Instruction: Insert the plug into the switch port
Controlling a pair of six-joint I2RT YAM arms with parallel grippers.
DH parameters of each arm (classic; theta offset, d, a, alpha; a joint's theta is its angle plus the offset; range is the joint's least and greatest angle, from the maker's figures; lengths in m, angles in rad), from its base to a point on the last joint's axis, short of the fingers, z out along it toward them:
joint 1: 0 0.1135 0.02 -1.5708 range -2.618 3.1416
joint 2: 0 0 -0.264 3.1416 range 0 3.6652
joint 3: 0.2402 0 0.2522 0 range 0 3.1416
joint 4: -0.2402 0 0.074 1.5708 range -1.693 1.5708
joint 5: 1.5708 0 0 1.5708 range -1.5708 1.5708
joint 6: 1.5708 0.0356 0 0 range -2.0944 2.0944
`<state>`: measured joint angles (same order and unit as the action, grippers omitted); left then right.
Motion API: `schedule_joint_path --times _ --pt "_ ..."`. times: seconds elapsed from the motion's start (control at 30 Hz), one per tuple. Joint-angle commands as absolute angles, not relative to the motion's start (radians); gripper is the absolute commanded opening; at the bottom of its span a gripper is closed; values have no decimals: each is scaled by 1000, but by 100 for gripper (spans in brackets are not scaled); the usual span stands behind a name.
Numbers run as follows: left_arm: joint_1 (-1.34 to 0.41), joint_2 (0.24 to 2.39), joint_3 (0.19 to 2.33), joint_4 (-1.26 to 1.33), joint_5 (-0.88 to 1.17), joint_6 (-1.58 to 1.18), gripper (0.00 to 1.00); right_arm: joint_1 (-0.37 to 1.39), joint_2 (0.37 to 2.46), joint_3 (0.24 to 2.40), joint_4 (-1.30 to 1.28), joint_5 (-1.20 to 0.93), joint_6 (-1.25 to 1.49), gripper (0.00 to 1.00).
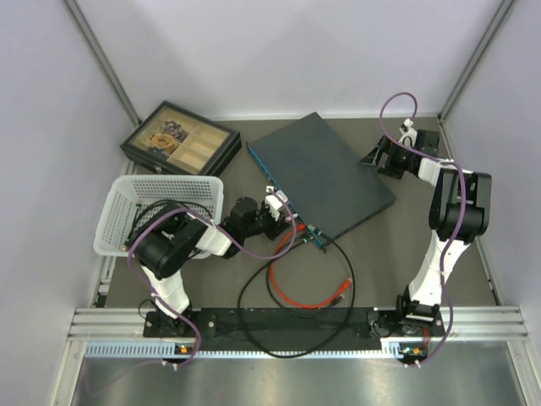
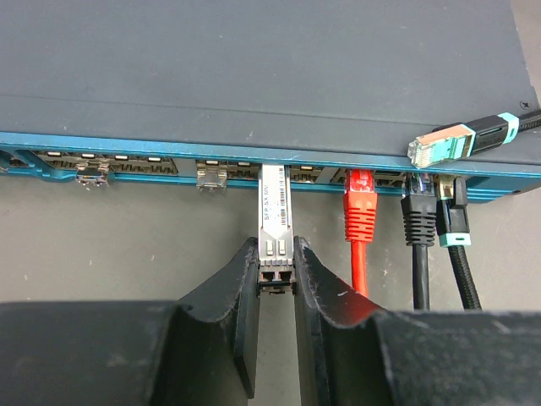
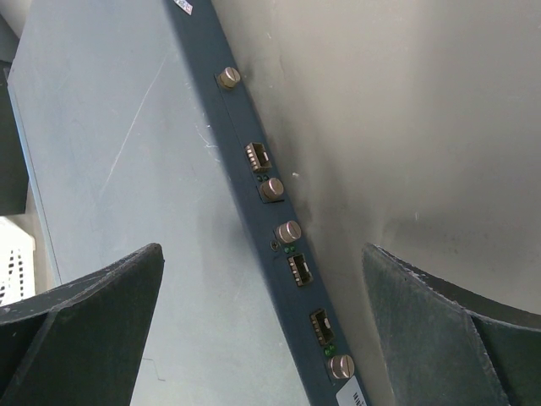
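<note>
Pushing the plug square into the switch port
Top: my left tool (image 1: 275, 210) sits at the switch's (image 1: 325, 173) teal edge; left wrist: it grips the plug (image 2: 275, 222), nose at a port, so I'd push straight, no twist; right wrist: my right tool (image 3: 262, 279) gapes empty by the switch's opposite edge

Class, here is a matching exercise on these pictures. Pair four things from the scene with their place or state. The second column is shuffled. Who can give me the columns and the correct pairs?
Column one:
1. silver plug
2. red cable
3. white basket
4. right tool

Column two:
A. wide open, holding nothing
B. already plugged into the switch, no tool on it
C. clamped in the left tool
D. standing far left in the top view

Pairs: 1-C, 2-B, 3-D, 4-A
</note>
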<state>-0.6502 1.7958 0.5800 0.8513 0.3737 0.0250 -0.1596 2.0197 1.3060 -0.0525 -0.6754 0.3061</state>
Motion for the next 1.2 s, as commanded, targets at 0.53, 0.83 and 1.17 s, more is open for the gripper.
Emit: schedule_joint_path --times 0.53,0.83,1.17 --pt "-683 1844 640 985 411 55 0 -153 2037 1356 -37 -712 285 99" --pt "-698 1816 646 957 379 140 0 -152 2057 1376 -58 -746 284 99" --pt "-736 1734 641 948 327 172 0 -152 2057 1374 -58 -750 285 99"
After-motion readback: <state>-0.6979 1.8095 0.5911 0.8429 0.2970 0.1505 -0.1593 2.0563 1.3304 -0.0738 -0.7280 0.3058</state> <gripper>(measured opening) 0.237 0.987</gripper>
